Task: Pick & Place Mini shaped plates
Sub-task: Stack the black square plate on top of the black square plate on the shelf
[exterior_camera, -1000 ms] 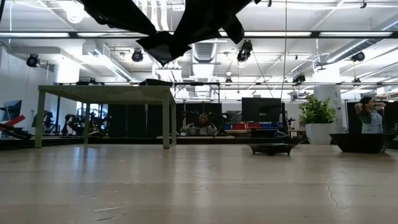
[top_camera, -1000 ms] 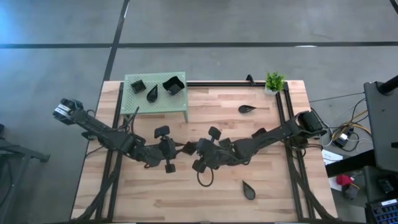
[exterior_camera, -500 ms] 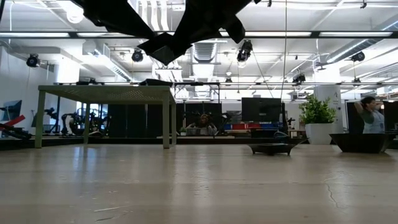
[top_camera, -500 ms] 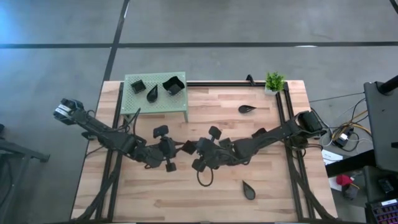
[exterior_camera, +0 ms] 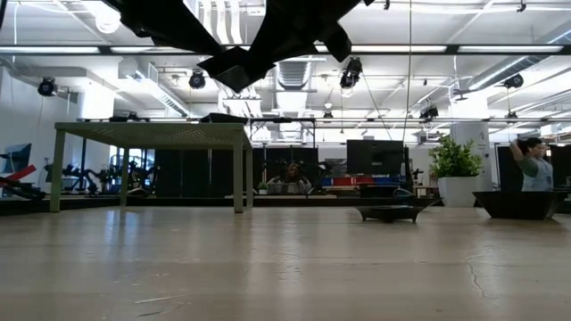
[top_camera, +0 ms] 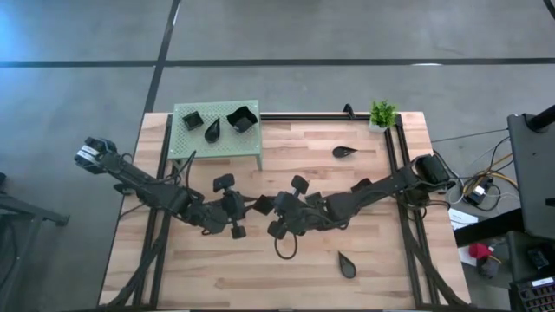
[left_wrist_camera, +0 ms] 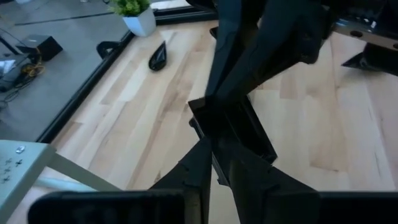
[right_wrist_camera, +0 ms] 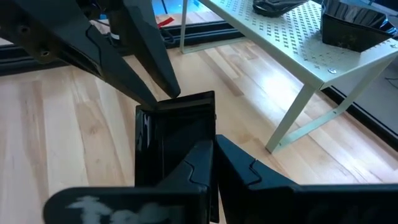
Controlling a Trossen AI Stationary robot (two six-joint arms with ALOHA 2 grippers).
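Both grippers meet over the table's middle, only the right one shut on one small black square plate (top_camera: 262,206) with a raised rim, held in the air between them. My left gripper (top_camera: 251,209) reaches in from the left, my right gripper (top_camera: 272,208) from the right. The low view shows the plate (exterior_camera: 234,69) high above the tabletop. On the green stand (top_camera: 252,143) sit two square plates (top_camera: 192,119), (top_camera: 242,119) and a leaf-shaped one (top_camera: 212,130). Two more leaf-shaped plates lie on the wood (top_camera: 343,152), (top_camera: 347,264). My left gripper (left_wrist_camera: 211,148) is at the square plate's rim (left_wrist_camera: 205,132) on its left side, fingers still part open, coming in roughly level from the table's left. The plate is lifted clear. My right gripper (right_wrist_camera: 212,150) pinches the opposite rim (right_wrist_camera: 208,134) of the same plate between both fingers, coming from the table's right. The plate hangs clear of the table between the two grippers.
A small potted plant (top_camera: 382,113) stands at the far right corner. Black rails (top_camera: 401,165) run along the table's sides and far edge. A cable loop (top_camera: 282,247) hangs below the right gripper. Bare wood lies toward the near edge. A person stands far off in the room (exterior_camera: 533,169).
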